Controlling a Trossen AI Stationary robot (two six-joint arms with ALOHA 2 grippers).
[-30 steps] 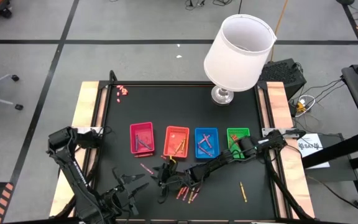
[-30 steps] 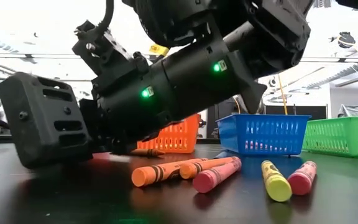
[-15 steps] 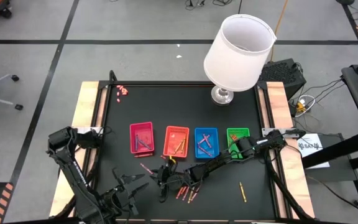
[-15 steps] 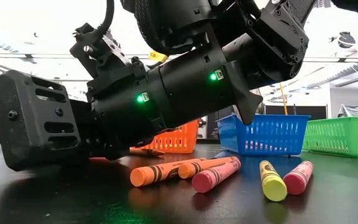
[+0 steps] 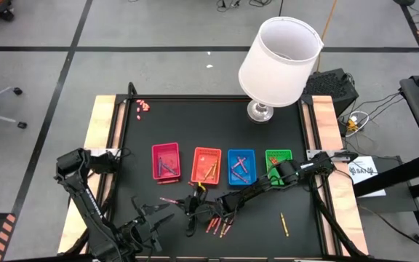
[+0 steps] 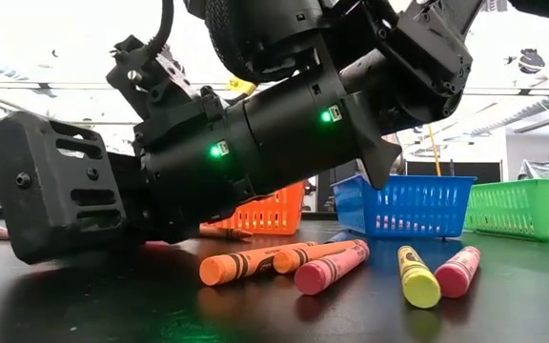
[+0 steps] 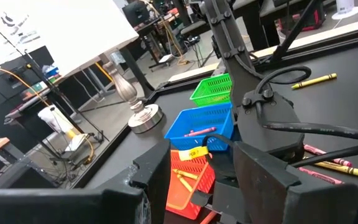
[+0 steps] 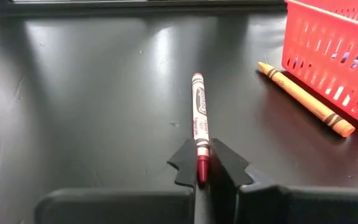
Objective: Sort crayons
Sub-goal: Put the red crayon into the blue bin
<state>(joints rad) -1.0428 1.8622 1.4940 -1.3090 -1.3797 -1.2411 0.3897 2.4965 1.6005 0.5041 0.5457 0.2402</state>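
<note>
Right arm [image 6: 255,143] hides most of orange tray [image 6: 270,210] in low view; crayons in trays too small.

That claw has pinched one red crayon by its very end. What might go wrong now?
The right tool grips only the tip of the dark red crayon, so it may swing or slip out when lifted. An orange crayon lies loose beside the red tray; the arm might knock it.

A big dark arm [image 6: 255,124] leans low over the table [image 6: 112,305]. Orange, pink and yellow crayons [image 6: 332,269] lie in front of it. Behind stand orange [image 6: 270,210], blue [image 6: 408,205] and green [image 6: 527,210] trays.
</note>
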